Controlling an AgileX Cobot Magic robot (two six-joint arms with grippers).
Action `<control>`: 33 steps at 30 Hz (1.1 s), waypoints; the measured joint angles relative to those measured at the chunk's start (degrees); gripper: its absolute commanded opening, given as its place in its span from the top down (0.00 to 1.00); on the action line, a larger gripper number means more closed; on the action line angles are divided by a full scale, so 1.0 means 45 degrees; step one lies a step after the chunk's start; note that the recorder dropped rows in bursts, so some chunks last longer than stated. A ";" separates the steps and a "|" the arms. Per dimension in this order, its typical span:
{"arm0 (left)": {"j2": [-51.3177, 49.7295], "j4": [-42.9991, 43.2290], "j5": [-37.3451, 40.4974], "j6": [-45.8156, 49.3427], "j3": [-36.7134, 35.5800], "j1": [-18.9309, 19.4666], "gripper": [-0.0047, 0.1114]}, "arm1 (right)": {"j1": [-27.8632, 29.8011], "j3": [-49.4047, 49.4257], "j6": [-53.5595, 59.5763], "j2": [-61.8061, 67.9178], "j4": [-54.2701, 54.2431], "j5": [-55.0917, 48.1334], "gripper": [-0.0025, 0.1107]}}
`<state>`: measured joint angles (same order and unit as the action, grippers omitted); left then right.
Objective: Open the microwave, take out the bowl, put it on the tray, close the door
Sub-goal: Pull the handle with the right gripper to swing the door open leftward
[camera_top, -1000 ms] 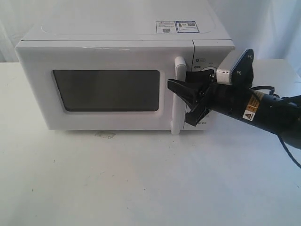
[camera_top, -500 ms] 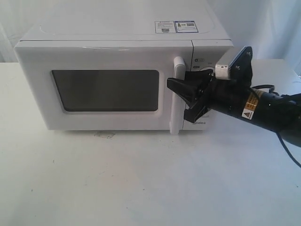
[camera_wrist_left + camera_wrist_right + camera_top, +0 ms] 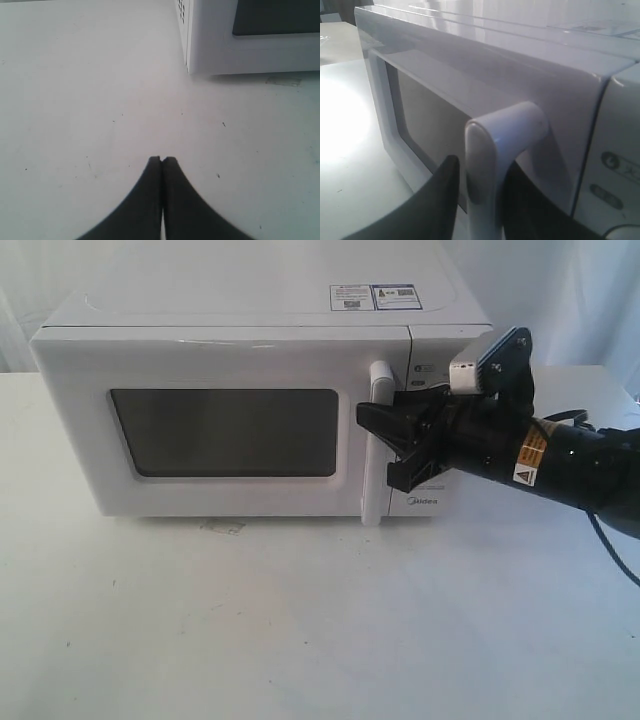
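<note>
Microwave point(image 3: 250, 340) stands at the back of the white worktop point(image 3: 300, 620), front facing the exterior camera. Its door point(image 3: 220, 370) is flush against the body, with no gap showing at the seam beside the knob panel. The dark window shows nothing of the inside, so the bowl cannot be seen, and no tray is in view.

The tall white handle point(image 3: 381, 375) now runs between the fingers of the right gripper point(image 3: 380, 448). Compared with a second ago, the jaws have drawn closer together and the wrist has tipped, so the camera block on it sits higher and more tilted. The arm itself has hardly moved. In the right wrist view one dark finger point(image 3: 437, 200) lies just beside one side of the handle point(image 3: 485, 150) and the other finger is tucked behind the far side. The jaws are partly closed around the bar, but I cannot tell whether the pads are pressing on it.

I judge the opening step to be at the grasp. The door has not moved, and a pull looks sensible only once the handle is firmly pinched.

The left gripper point(image 3: 162, 160) has its fingertips pressed together on nothing and hovers over bare worktop near the microwave's front corner point(image 3: 190, 65).
</note>
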<state>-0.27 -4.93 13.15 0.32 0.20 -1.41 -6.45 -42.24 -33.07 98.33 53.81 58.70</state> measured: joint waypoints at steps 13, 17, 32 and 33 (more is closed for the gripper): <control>0.0000 0.0000 0.0000 0.0000 0.0000 0.0000 0.96 | -0.0054 0.0024 -0.0303 -0.0220 0.0133 -0.0362 0.98; 0.0000 0.0000 0.0000 0.0000 0.0000 0.0000 0.96 | -0.0082 0.0085 -0.0323 -0.0362 0.0107 -0.0615 0.98; 0.0000 0.0000 0.0000 0.0000 0.0000 0.0000 0.96 | -0.1106 0.1106 -0.0840 -0.1433 0.3332 0.0782 0.98; 0.0000 0.0000 0.0000 0.0000 0.0000 0.0000 0.96 | -0.1106 0.1106 -0.0863 -0.1433 0.3304 0.0782 0.98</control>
<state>-0.27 -4.93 13.15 0.32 0.20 -1.41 -11.43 -37.26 -36.95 91.88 68.68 62.21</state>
